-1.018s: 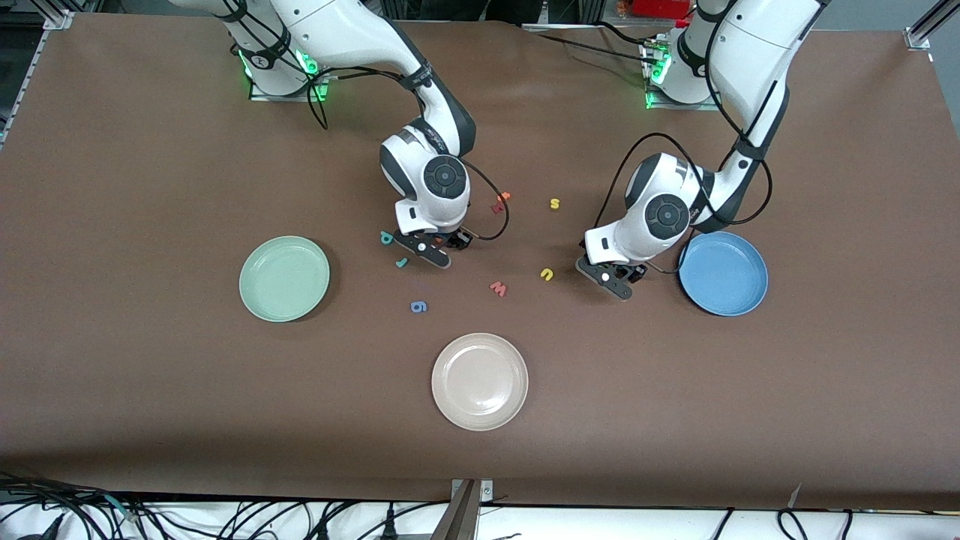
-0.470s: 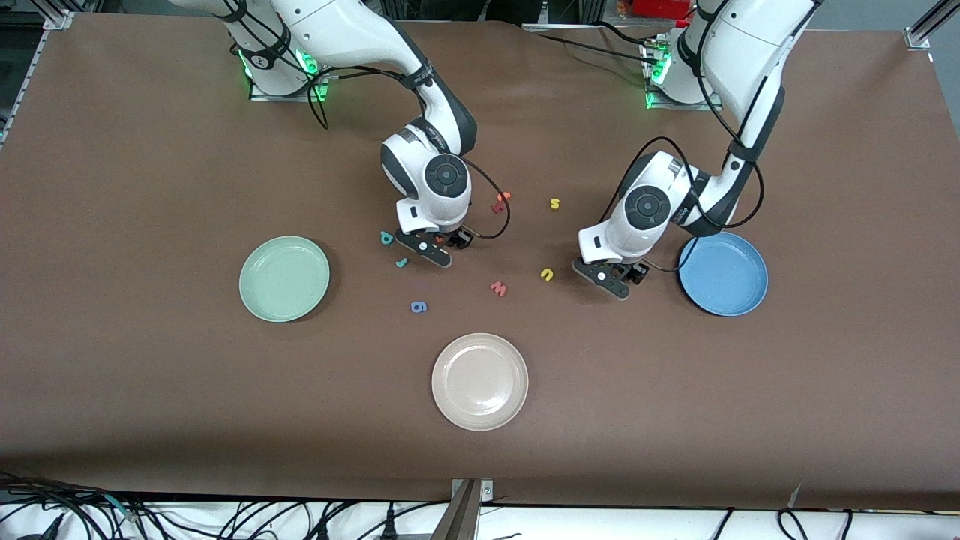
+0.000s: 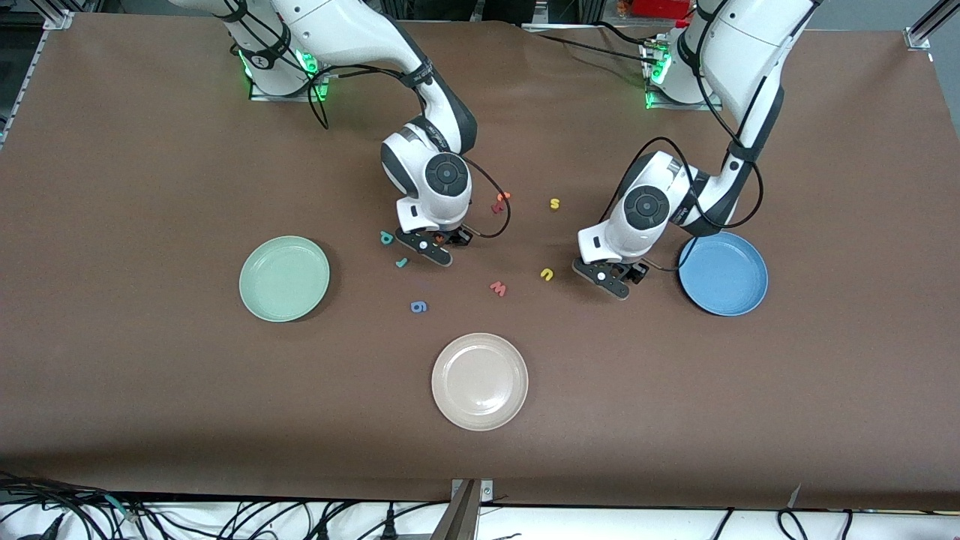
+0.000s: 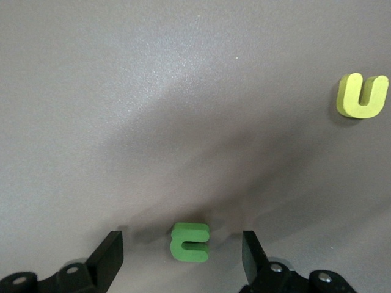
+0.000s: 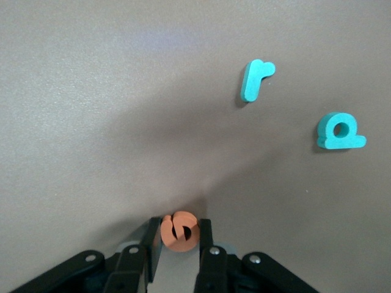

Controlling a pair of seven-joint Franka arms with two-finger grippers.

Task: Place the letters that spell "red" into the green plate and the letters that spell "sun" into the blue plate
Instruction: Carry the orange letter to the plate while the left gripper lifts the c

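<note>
My right gripper [image 5: 179, 239] is down at the table, shut on the orange "e" [image 5: 179, 231], with a finger pressed against each side of it. The teal "r" [image 5: 255, 80] and teal "d" [image 5: 339, 132] lie close by on the table, toward the green plate [image 3: 284, 278]. My left gripper [image 4: 182, 253] is open, and the dark green u/n letter [image 4: 190, 242] lies on the table between its fingers [image 4: 110, 259], untouched. The yellow u/n letter [image 4: 361, 96] lies beside it. The yellow "s" [image 3: 555, 203] lies farther from the front camera. The blue plate [image 3: 724, 272] is beside my left gripper [image 3: 611, 277].
A beige-white plate [image 3: 480, 381] sits nearest the front camera. A pink-red "w" [image 3: 499, 289] and a blue letter [image 3: 419, 306] lie between the two grippers and that plate. Orange and red letters [image 3: 501, 202] lie beside the right arm's wrist.
My right gripper's fingers have closed onto the orange "e". The left arm has shifted a little away from the blue plate, toward the right arm's end.
</note>
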